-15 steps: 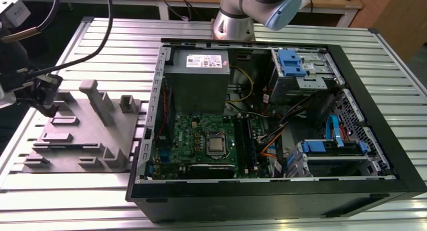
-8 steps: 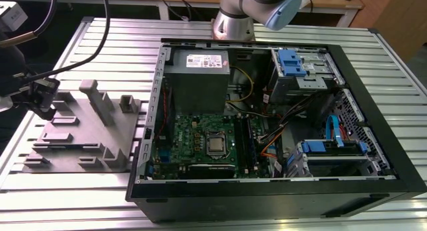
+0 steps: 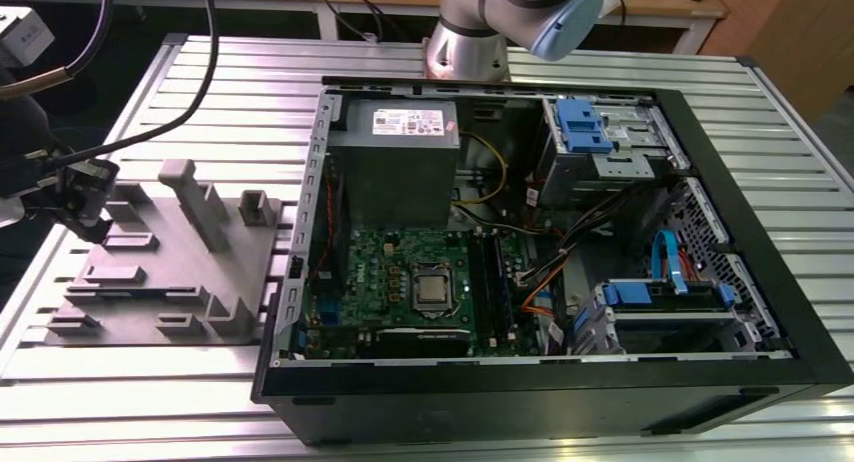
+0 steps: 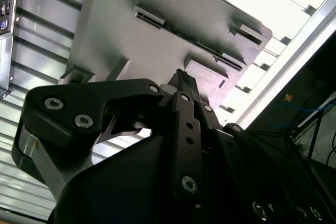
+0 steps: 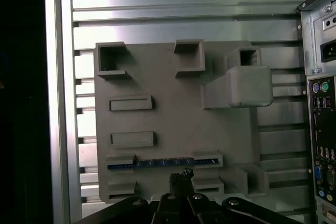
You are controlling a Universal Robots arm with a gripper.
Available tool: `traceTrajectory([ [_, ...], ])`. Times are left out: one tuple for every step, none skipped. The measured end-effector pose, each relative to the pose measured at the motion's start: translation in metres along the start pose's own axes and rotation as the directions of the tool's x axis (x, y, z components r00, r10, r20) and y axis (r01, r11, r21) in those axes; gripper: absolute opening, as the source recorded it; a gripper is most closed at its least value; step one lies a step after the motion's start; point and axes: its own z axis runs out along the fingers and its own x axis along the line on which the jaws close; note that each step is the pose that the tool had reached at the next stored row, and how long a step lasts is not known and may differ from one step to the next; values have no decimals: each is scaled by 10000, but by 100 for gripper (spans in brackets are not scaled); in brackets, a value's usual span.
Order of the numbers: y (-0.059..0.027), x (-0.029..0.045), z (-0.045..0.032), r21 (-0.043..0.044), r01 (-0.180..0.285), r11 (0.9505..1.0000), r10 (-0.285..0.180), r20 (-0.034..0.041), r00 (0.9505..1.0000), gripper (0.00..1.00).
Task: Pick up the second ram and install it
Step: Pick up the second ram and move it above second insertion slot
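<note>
A ribbed aluminium tabletop point(image 3: 160, 402) carries a grey plastic holder block point(image 5: 173, 114). The thin blue-green second ram point(image 5: 163, 163) lies slotted in it, just beside the black tool point(image 5: 181, 176), whose fingers are together.

I can read no text anywhere. The PSU point(image 3: 396, 167) carries a white label point(image 3: 396, 123) with dark print, and the motherboard point(image 3: 387, 272) has pale markings, but both are too small for me to make out. The ram point(image 5: 157, 163) shows me just its blue edge with no legible marking, and I can read nothing beside the ports point(image 5: 321, 86) on the back of the case point(image 5: 314, 30).
</note>
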Motion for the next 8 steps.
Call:
traceTrajectory([
  [0,0,0,0,1,10000,-1,0,10000,7],
  [0,0,0,0,0,10000,0,0,10000,7],
  [0,0,0,-1,0,10000,0,0,10000,7],
  [0,0,1,0,0,10000,0,0,10000,7],
  [0,0,1,0,0,10000,0,0,10000,7],
  [0,0,0,1,0,10000,0,0,10000,7],
  [0,0,1,0,0,10000,0,0,10000,7],
  [0,0,1,0,0,10000,0,0,10000,7],
])
